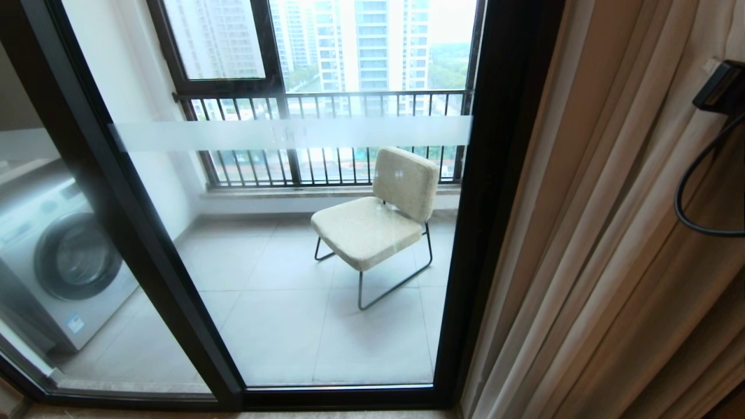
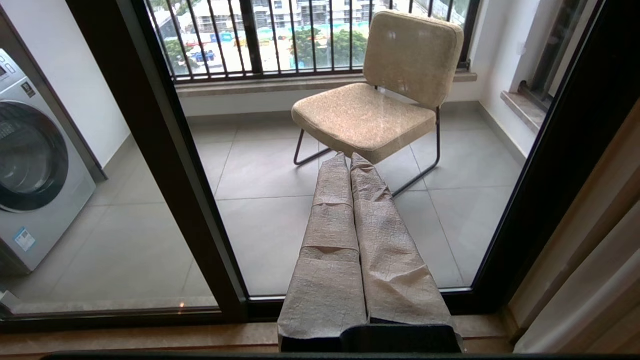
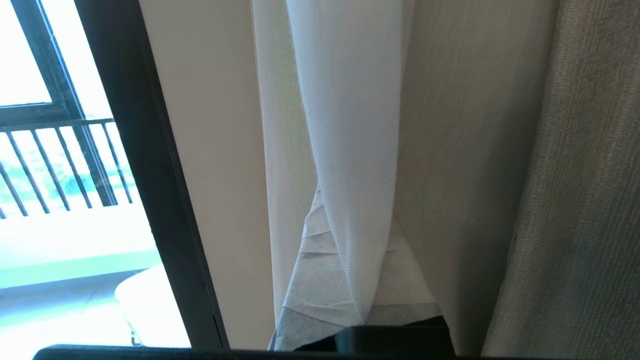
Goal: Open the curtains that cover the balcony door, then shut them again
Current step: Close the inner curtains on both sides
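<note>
Two curtain layers, both gathered to the right of the door (image 1: 302, 233), whose glass stands uncovered.

Curtains (image 1: 611, 244): thick beige drape in deep pleats, hanging just right of the door's black frame. Sheer (image 3: 350, 150): white voile, nearer the frame than the drape. Likely handling: soft and limp throughout; the drape heavy enough to drag, the voile light and prone to slip free. Best hold, by judgement, is the leading edge of a pleat, pinched through the full fold.

Right gripper (image 3: 357, 280): fingers clenched on a fold of the sheer, close beside the frame.

Left gripper (image 2: 350, 165): fingers pressed together, holding nothing, pointed at the door glass.

Views: the head view alone shows the door's frosted band; it also shows part of the drape, and only a dark part of the right arm at its edge. The right wrist view alone shows the sheer and the pinch. The left wrist view shows the door's lower sill and the chair (image 2: 385, 95) beyond the glass.
</note>
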Tool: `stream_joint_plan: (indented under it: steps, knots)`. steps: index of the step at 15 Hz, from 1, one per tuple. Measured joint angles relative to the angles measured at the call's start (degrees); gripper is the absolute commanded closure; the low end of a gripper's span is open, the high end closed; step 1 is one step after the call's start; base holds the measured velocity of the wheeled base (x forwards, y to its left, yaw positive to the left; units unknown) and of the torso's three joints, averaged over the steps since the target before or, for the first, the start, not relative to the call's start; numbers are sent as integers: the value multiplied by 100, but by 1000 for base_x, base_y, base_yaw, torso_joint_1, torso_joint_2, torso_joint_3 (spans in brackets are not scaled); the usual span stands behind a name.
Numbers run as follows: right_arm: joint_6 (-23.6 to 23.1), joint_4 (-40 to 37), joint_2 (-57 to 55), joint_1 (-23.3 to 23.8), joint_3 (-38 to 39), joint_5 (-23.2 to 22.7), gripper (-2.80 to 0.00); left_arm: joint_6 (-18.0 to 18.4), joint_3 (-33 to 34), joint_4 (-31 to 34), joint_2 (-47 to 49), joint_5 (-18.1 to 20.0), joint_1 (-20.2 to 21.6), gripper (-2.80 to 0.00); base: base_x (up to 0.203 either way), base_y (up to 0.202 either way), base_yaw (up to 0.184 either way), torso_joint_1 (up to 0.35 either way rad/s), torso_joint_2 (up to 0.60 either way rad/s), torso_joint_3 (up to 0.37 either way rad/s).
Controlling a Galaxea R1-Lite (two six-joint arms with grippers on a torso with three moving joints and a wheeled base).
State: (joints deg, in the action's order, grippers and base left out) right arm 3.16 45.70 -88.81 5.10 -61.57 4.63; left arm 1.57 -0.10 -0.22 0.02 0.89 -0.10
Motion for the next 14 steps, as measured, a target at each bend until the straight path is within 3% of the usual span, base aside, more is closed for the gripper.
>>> stream_joint_plan:
  steps: [5, 14]
  knots:
    - [-4, 8, -5, -9, -2, -9, 0, 0, 0, -2, 0, 1, 2, 0, 0, 18, 0, 1, 1, 0]
    - [-9, 10, -13, -66, 35, -12, 0, -7, 0, 1, 0, -4, -5, 0, 0, 177, -4, 4, 3, 3]
